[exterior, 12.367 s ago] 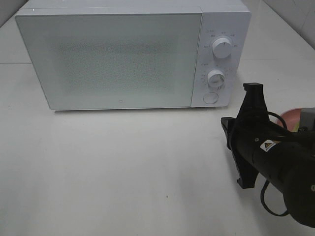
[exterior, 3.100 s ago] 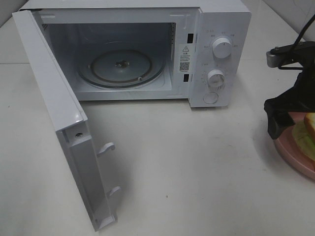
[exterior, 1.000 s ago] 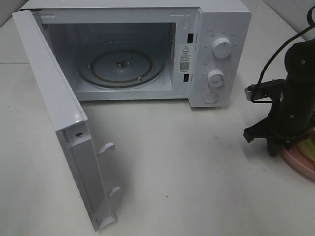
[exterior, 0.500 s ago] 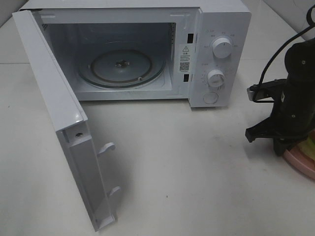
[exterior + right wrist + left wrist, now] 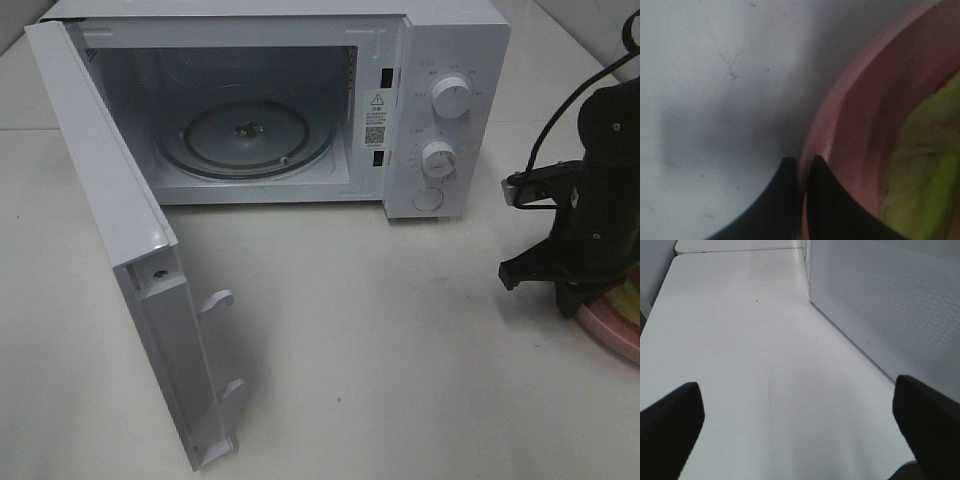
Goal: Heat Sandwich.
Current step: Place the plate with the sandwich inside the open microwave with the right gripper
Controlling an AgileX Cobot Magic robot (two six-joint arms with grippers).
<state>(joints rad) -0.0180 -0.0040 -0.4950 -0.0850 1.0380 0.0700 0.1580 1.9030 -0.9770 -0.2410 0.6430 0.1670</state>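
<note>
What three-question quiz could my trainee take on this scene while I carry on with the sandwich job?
1. True or false: the microwave has its door standing open.
2. The right gripper is shut on: A nothing; B the rim of the pink plate; C the door.
3. Fill in: the left gripper is ____.
Key: 1 true; 2 B; 3 open.

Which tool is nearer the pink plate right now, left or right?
Right. The right tool is shut on the rim of the pink plate; the left tool hangs open beside the microwave door, well away from it.
</note>
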